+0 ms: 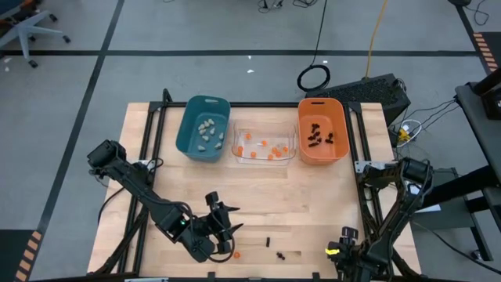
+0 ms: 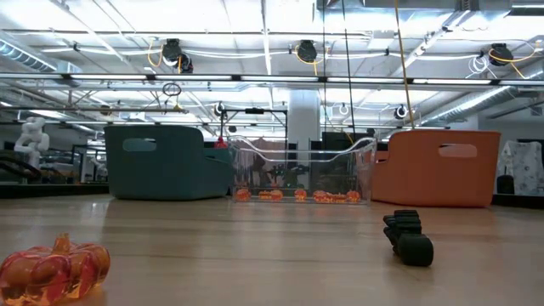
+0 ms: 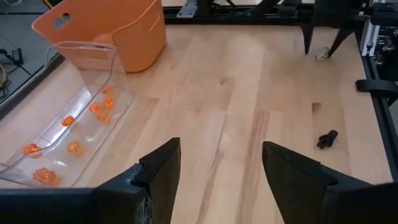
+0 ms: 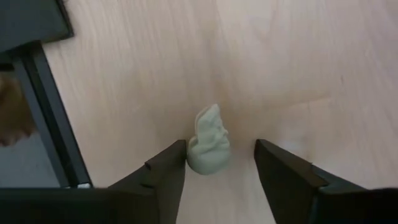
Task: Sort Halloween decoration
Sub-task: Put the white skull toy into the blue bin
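Now R gripper [image 4: 217, 163] jaws apart, pale ghost lump [image 4: 209, 148] btwn them, nearer one.

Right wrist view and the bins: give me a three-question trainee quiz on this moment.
1. True or false: the right pincer has a pale lump between its open fingers, on the table.
2. Which bin holds the black spidery pieces? A teal bin B clear bin C orange bin
3. Fill in: the loose orange pumpkin lies beside the ____ pincer.

Key: 1 true; 2 C; 3 left.
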Controlling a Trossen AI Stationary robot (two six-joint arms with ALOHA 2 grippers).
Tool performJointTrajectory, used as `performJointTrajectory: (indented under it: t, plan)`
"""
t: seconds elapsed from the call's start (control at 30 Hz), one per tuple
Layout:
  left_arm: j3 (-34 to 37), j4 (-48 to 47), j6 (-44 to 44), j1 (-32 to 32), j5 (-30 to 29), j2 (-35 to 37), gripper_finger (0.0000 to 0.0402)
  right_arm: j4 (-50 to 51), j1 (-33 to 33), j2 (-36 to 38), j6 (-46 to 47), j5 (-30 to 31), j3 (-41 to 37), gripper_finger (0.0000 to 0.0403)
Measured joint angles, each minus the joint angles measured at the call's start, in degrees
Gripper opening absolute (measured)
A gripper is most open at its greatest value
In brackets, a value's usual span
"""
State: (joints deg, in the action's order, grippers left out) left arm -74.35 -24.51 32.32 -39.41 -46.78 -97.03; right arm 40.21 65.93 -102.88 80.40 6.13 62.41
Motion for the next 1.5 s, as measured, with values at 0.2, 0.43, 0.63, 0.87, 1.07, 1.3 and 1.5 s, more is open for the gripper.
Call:
performJointTrajectory:
  t: [0.2,0.43,0.63,0.87,1.07,1.3,1.5]
  plan:
    - [0.0,0.0,-1.1,0.4,-0.3,0.0,0.0225,0.2,0.1,-1.0,-0.1,2.0,0.1,0.0158]
    - [0.0,-0.1,-1.2,0.8,-0.3,0.0,0.0225,-0.1,-0.3,-1.1,0.4,2.6,0.0,0.0156]
    - [0.0,-0.1,-1.2,0.8,-0.3,0.0,0.0225,-0.4,-0.3,-1.1,1.4,2.8,-0.1,0.0146]
    - [0.0,-0.1,-1.2,0.8,-0.3,0.0,0.0225,-0.6,-0.7,-1.2,2.1,3.1,-0.1,0.0105]
    - [0.0,-0.4,-1.2,0.8,-0.3,0.0,0.0225,-0.6,-0.7,-1.2,2.0,3.4,-0.1,0.0063]
    - [0.0,-0.5,-1.2,0.8,-0.3,0.0,0.0225,-0.5,-0.7,-1.3,1.0,7.4,-0.1,0.0057]
    - [0.0,-0.5,-1.2,0.8,-0.2,0.0,0.0225,-0.7,-1.3,-1.6,-2.6,17.0,-0.2,0.0057]
